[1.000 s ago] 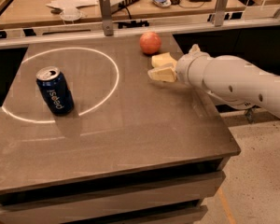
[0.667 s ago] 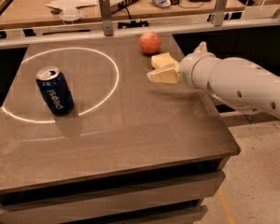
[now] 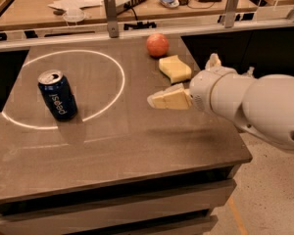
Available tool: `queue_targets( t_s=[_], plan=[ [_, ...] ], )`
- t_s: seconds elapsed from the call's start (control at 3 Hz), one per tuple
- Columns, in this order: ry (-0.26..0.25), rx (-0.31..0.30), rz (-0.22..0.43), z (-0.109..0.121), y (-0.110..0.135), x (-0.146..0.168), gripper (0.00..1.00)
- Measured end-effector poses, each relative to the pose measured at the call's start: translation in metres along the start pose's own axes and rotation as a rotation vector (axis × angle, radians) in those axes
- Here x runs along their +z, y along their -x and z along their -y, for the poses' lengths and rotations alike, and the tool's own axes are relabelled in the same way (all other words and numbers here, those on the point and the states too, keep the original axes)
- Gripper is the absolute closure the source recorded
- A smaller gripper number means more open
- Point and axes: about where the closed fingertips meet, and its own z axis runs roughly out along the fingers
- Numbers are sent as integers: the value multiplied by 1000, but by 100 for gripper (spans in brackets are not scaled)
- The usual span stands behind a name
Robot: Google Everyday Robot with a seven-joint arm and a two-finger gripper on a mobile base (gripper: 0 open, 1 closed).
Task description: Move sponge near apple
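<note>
As hand (image 3: 154, 101) hovers near sponge (image 3: 175, 68), empty, open

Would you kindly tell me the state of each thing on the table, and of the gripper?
Sponge: lying flat on the table, close to the apple, not held.
Apple: resting near the far edge.
Can: standing upright.
Gripper: holding nothing, hovering over the table, nearer the camera than the sponge.

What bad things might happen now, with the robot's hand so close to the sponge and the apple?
The hand hovers just in front of the sponge, so a careless swing might shove it away from the apple. The apple is round and sits near the table's far edge; a bump might roll it off.
</note>
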Motion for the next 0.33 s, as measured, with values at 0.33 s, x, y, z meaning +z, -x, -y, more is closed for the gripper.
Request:
queue_targets(
  t_s=[0.33],
  plan=[
    [-5, 59, -21, 2, -13, -33, 0]
  ],
)
